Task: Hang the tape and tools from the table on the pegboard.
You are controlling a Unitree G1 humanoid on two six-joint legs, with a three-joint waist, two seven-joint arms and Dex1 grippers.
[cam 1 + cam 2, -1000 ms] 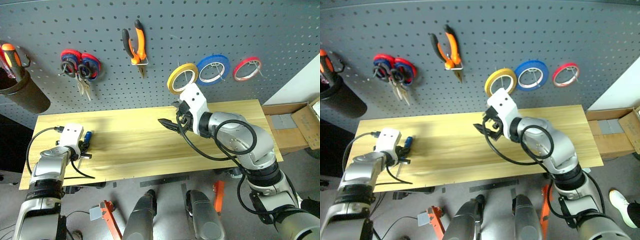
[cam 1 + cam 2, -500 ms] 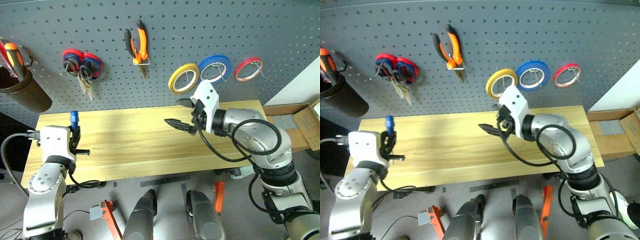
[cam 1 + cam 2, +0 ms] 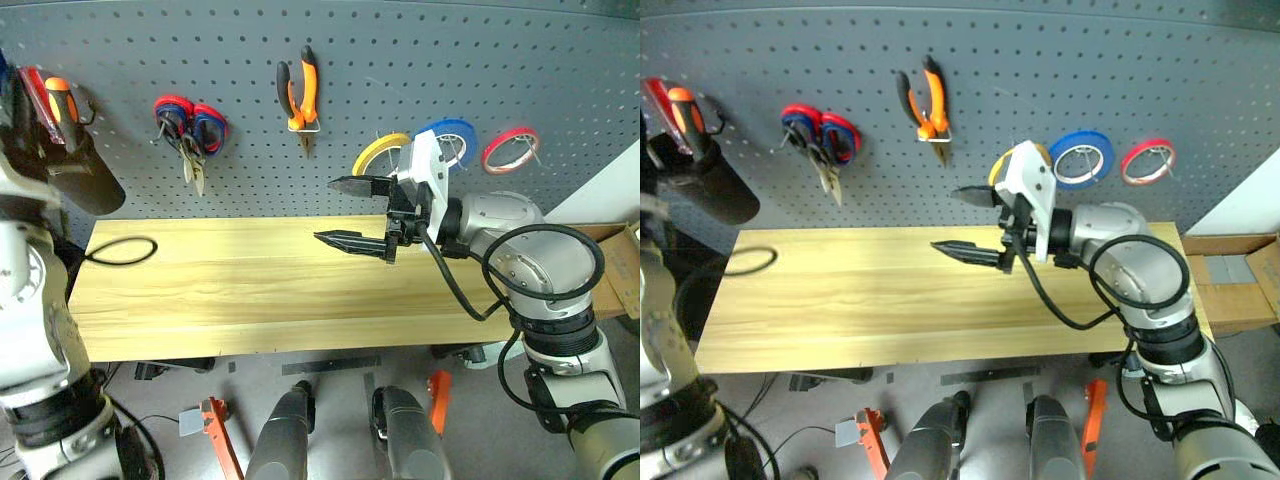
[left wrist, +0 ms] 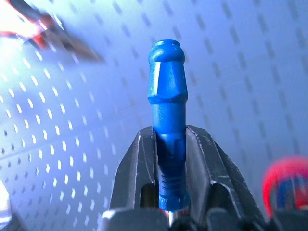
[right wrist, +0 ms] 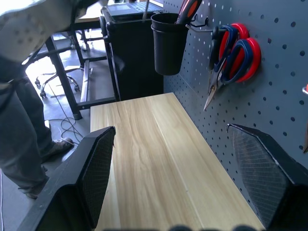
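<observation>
The left gripper has its jaws clamped on the blue-handled screwdriver, whose handle juts out past the fingertips towards the pegboard. The shaft is hidden behind the fingers, so its tip cannot be made out. In the head views this arm rises at the 9 o'clock edge, and its gripper is cut off by the frame there.

The right gripper hovers above the bench with jaws spread wide and nothing between them, pointing towards 9 o'clock.

On the pegboard, the pliers with orange-and-black handles hang at 12 o'clock. The yellow tape hangs just beside the right wrist housing, which covers part of its ring. The blue tape ring is also partly covered by that housing; the red tape ring hangs clear at 2 o'clock.

Red-and-blue-handled scissors hang at 11 o'clock; a darker pair seems to overlap them, but the two are hard to tell apart. A black cup at 10 o'clock holds orange and red screwdrivers, partly cut off. A loop of the left arm's black cable hangs above the bench at its 9 o'clock end. A person's legs stand beside the bench in the right wrist view.
</observation>
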